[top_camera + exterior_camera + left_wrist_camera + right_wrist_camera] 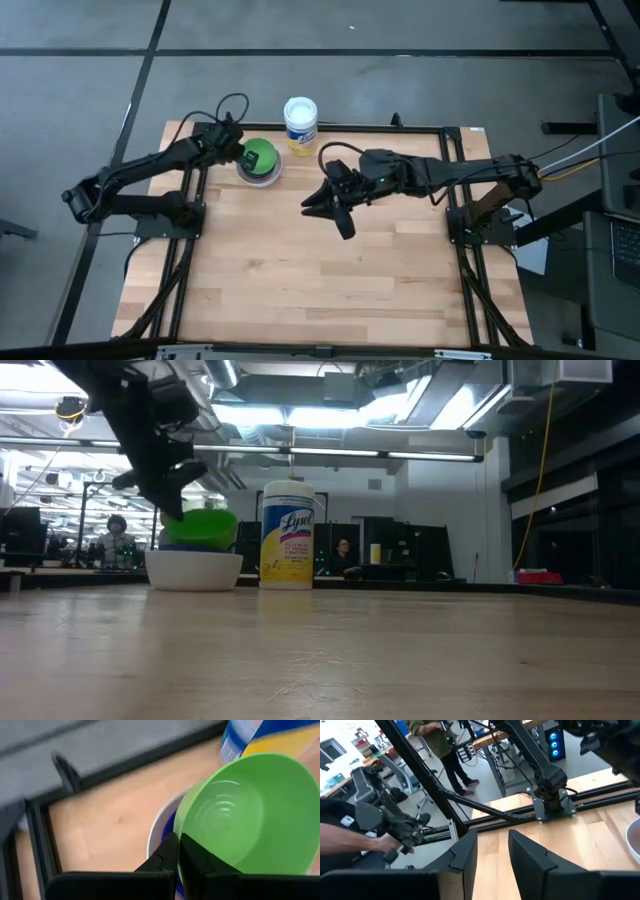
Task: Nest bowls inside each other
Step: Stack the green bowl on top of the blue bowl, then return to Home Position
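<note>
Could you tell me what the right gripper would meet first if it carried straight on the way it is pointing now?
Probably nothing soon: the right gripper, jaws apart and empty, points across bare table toward the left arm's base at the table's edge, though depth is unclear.

The brand name "Lysol" is read in white script on a blue patch of the yellow label of the white wipes canister (287, 536) in the low view. Smaller print on that label is seen but cannot be made out. In the high view and the left wrist view the label's lettering is not legible. No other text or number is readable.
</note>
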You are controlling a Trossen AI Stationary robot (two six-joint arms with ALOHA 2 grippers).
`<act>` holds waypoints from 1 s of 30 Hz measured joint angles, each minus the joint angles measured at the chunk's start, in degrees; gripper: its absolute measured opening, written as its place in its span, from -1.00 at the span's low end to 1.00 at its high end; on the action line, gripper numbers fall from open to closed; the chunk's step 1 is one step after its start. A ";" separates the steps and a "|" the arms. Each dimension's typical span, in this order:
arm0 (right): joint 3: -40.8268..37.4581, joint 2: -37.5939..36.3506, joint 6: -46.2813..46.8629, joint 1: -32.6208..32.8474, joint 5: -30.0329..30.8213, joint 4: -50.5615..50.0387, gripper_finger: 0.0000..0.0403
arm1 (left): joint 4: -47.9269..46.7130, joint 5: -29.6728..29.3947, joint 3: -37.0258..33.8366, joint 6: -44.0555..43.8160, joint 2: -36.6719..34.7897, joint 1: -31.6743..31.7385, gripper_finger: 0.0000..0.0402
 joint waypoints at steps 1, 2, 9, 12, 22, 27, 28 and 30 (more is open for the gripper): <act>0.00 -0.11 0.22 0.00 0.12 0.22 -0.45 | -0.70 0.93 -0.29 -0.50 0.36 0.62 -1.00; 0.00 -0.35 0.77 0.00 0.14 0.23 -0.45 | -1.33 1.86 -0.61 -0.63 0.66 1.18 -1.00; -0.02 -1.11 1.95 -0.04 0.34 2.68 -0.39 | -1.71 2.73 -0.63 -1.19 2.18 1.54 -0.99; -0.02 -1.12 2.45 -0.02 0.34 4.11 -0.35 | -1.71 3.68 -0.63 -1.32 3.79 2.16 -0.99; -0.02 -1.10 3.73 0.64 0.16 6.31 -0.30 | 4.32 7.90 -0.58 0.19 6.95 4.03 -0.73; -0.02 -1.44 3.71 0.92 0.50 6.57 -0.33 | 7.04 9.75 -0.58 -0.07 1.99 5.13 -0.34; -0.04 -1.68 3.60 0.88 0.83 6.51 -0.33 | 7.08 10.42 -0.58 -0.13 0.61 5.44 -0.27; -0.02 -2.16 2.59 0.86 2.22 6.67 -0.34 | 6.88 12.40 -0.58 0.62 -2.52 5.83 -0.16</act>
